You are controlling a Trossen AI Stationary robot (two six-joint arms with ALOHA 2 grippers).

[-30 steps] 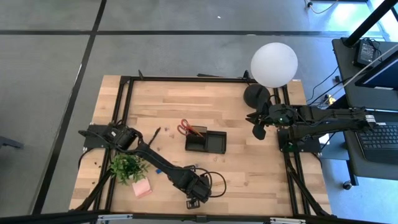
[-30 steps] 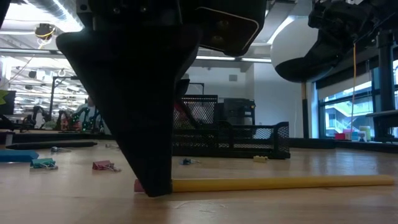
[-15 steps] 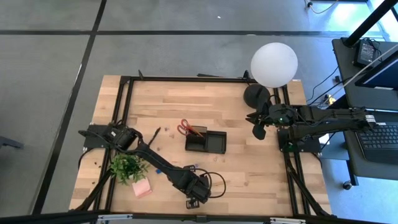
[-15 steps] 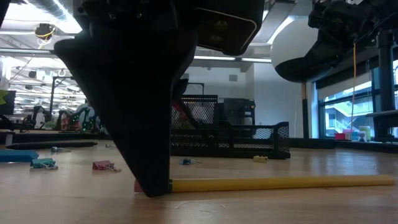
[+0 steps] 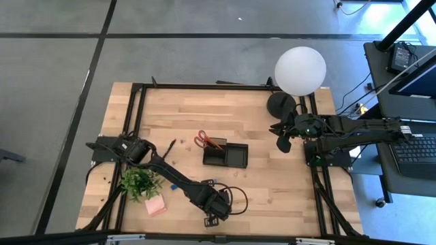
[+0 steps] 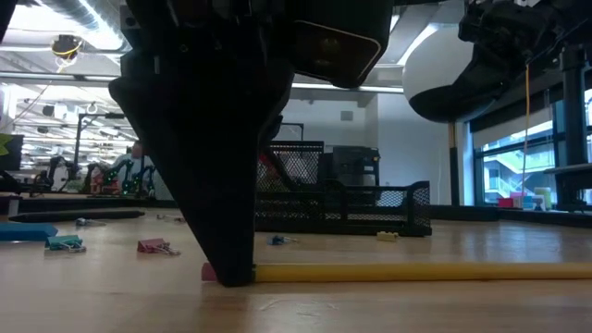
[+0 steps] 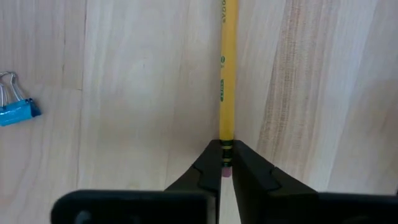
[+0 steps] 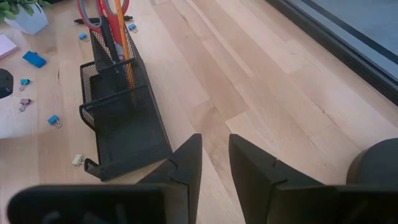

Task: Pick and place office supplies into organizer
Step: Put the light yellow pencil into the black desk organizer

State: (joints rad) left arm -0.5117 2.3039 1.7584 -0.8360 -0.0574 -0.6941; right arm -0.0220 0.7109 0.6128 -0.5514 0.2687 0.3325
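Your left gripper (image 7: 223, 167) down on the tabletop (image 7: 137, 93), fingers pinching the yellow pencil (image 7: 226, 74) at its eraser end, right gripper (image 8: 214, 163) waiting near the lamp base (image 5: 281, 103), fingers slightly apart, holding nothing

Lamp (image 5: 300, 70), potted plant (image 5: 139, 182), wooden table (image 5: 272, 184)

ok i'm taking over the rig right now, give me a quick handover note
Left gripper: down on the table's near edge, fingers shut on the eraser end of a yellow pencil that lies flat on the wood, not lifted.
Right gripper: idle above the far right of the table by the lamp base, holding nothing.
Done: red scissors and an orange pencil stand in the black organizer mid-table.
Left: carry the yellow pencil to the organizer, then the pink sticky pad by the plant, the blue eraser and the scattered binder clips.
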